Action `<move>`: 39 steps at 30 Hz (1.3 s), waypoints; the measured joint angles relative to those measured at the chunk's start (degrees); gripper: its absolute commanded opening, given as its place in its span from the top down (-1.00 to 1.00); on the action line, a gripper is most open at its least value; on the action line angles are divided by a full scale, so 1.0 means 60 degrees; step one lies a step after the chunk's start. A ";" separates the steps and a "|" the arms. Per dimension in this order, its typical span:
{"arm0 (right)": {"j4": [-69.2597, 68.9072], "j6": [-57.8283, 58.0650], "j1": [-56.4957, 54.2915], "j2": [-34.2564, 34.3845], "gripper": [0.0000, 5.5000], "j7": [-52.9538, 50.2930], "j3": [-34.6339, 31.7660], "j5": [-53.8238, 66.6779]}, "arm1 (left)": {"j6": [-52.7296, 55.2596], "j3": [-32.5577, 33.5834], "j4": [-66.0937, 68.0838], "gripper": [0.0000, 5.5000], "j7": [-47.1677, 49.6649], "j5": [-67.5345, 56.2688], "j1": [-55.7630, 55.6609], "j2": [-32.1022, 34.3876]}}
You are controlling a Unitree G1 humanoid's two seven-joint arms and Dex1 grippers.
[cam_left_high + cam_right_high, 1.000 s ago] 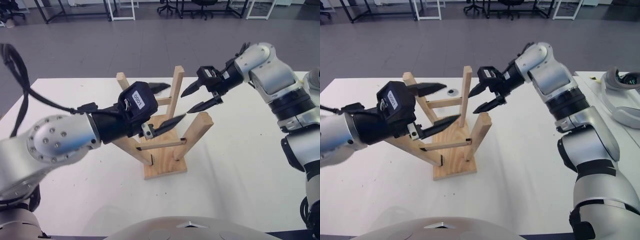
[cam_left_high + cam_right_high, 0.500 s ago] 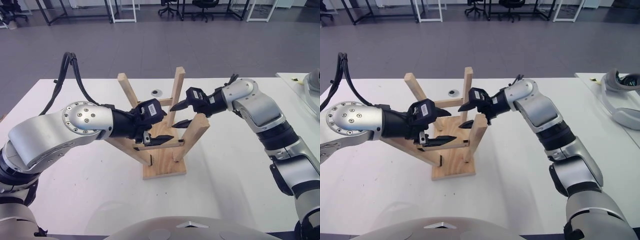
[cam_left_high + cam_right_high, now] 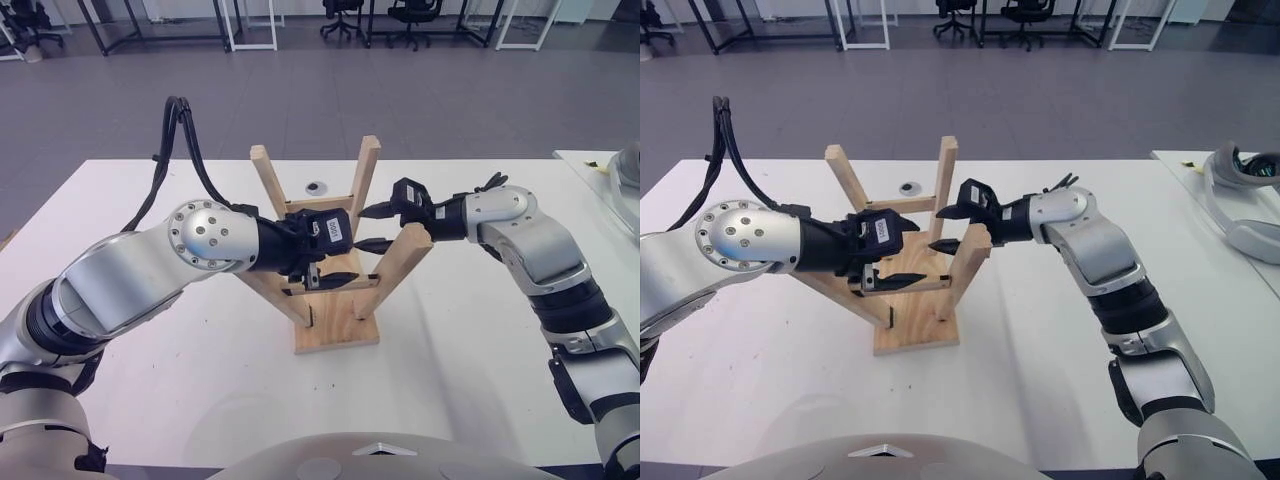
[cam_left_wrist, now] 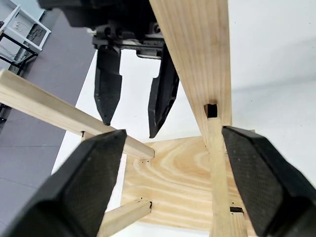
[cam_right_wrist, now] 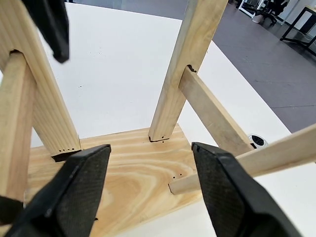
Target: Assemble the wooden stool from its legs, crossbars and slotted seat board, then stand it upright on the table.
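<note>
Grey lab floor with office chairs and metal frames beyond the white counter (image 3: pixel 140 400). Mid-counter, the stool (image 3: pixel 345 322): upside down, seat board (image 3: pixel 920 335) flat, four legs (image 3: pixel 366 175) up, crossbars (image 3: pixel 322 203) seated between them. Looks fully assembled; not yet stood upright.

Since a second ago: both arms drawn in from above and outside the stool to down among its legs. Left tool (image 3: pixel 342 256) now inside the stool, spread wide, close by the near crossbar (image 3: pixel 335 286), holding nothing. Right tool (image 3: pixel 364 228) now at the top of the stool's near right leg (image 3: pixel 395 275), also wide and empty, tips pointing in between the legs. Stool itself apparently unmoved. Reads as closing in for the flip.

Beyond the stool, a small round grey disc (image 3: pixel 316 186); well to its right, at the counter edge, a white headset-like thing (image 3: pixel 1245 205). In the way: legs and crossbars crowding both tools, and each tool near the other.
</note>
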 measured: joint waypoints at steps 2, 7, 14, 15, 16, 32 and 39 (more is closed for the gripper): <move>0.0034 0.0008 0.0002 0.0199 -0.12 -0.0357 -0.0022 -0.0038 | 0.0010 0.0130 0.0014 -0.30 -0.0473 0.0094 -0.0033 0.0374; 0.0302 0.0003 0.0067 0.0537 -0.12 -0.1173 -0.0244 -0.0210 | -0.1074 0.0141 0.1679 -0.30 -0.1472 0.1871 -0.0059 0.1577; 0.0212 0.0009 0.0694 0.0587 -0.12 -0.1491 -0.0327 -0.0289 | -0.1962 0.1128 0.1973 -0.30 -0.1902 0.2649 -0.0083 0.1167; 0.0095 0.0080 0.0793 0.0585 -0.12 -0.1526 -0.0351 -0.0287 | -0.1622 0.1599 0.1674 -0.30 -0.1905 0.2208 -0.0314 0.0925; -0.0047 0.0093 0.0835 0.0584 -0.12 -0.1528 -0.0395 -0.0250 | -0.1311 0.1947 0.1434 -0.30 -0.1944 0.1938 -0.0463 0.0881; -0.0694 0.0431 0.1055 0.0533 -0.12 -0.1332 -0.0431 0.0130 | -0.1742 0.2537 0.0722 -0.30 -0.3915 0.0637 0.2417 0.1326; -0.2865 0.2300 0.1358 0.0598 -0.12 -0.2219 -0.1514 0.1391 | -0.2174 0.1001 0.0684 -0.30 -0.3544 0.1793 0.2983 0.0619</move>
